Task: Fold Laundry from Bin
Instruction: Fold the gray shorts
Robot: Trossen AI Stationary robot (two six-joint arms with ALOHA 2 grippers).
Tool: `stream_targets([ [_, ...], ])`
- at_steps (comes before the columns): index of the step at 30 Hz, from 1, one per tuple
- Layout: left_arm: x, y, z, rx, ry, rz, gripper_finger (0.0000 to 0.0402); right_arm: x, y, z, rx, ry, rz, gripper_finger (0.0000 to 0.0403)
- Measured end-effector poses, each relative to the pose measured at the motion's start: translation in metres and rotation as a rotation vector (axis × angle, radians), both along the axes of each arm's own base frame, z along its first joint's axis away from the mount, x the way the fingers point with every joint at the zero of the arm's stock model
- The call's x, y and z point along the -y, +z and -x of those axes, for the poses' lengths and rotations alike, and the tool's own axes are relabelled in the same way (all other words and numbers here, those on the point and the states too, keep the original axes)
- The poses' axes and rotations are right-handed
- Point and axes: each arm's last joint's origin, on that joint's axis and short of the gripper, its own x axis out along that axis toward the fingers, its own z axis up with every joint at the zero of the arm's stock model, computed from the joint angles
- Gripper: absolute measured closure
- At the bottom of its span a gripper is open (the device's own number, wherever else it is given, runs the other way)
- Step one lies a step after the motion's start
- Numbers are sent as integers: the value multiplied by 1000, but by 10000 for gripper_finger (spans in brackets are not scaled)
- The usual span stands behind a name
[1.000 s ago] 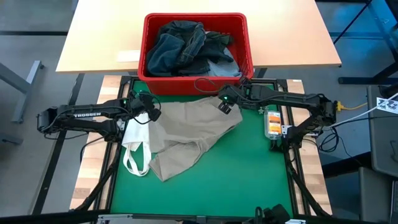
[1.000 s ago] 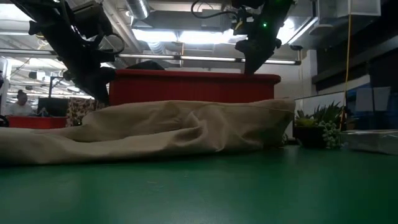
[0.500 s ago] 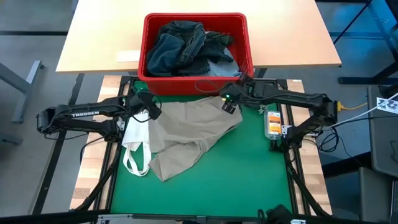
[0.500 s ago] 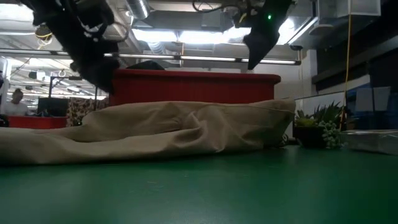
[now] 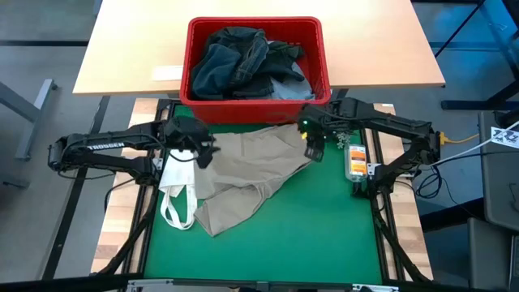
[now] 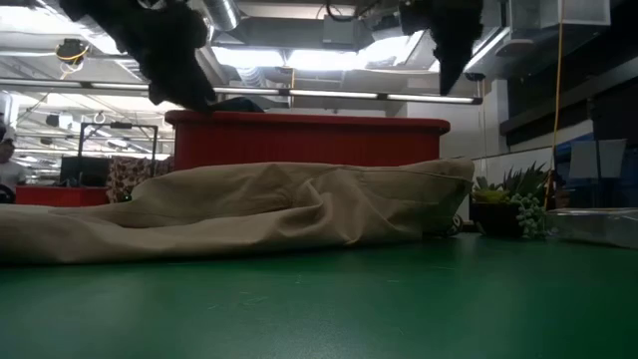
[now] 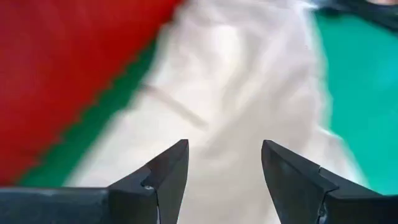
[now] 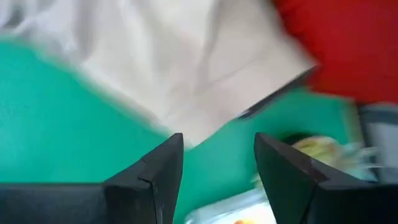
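Beige trousers (image 5: 243, 174) lie spread flat on the green mat (image 5: 324, 227), their far edge close to the red bin (image 5: 255, 105). The bin holds dark and light blue jeans (image 5: 243, 61) in a heap. My left gripper (image 5: 203, 154) hangs open above the trousers' far left part (image 7: 236, 74), with nothing between its fingers. My right gripper (image 5: 315, 148) hangs open above the trousers' far right corner (image 8: 186, 74), also with nothing between its fingers. In the low view both arms stand high above the trousers (image 6: 279, 204).
A white tote bag (image 5: 174, 191) with looped straps lies on the mat beside the trousers' left side. An orange and clear packet (image 5: 355, 160) sits at the mat's right edge. The bin stands at the near edge of a tan table (image 5: 138, 49). The mat's near strip is bare.
Both grippers have risen away from the trousers' far edge. The right one has also gone toward the table's right and near edges and has tipped to point more steeply down. The trousers lie as before.
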Motion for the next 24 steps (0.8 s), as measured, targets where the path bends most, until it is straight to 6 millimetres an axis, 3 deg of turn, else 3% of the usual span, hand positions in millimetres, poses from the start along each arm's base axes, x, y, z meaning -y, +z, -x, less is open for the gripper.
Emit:
stream_targets([
  [7,53,-8,-10,-26,-205,190,209,-19,-19,-10,-46,81,-59,205],
  [13,107,-25,-13,-145,-303,315,215,-39,-23,-21,-59,171,-47,205],
  [19,153,-51,-11,-306,-423,281,216,-59,-23,-30,-58,252,-40,205],
  [24,175,-75,-11,-420,-477,214,216,-75,-22,-38,-30,317,-24,205],
])
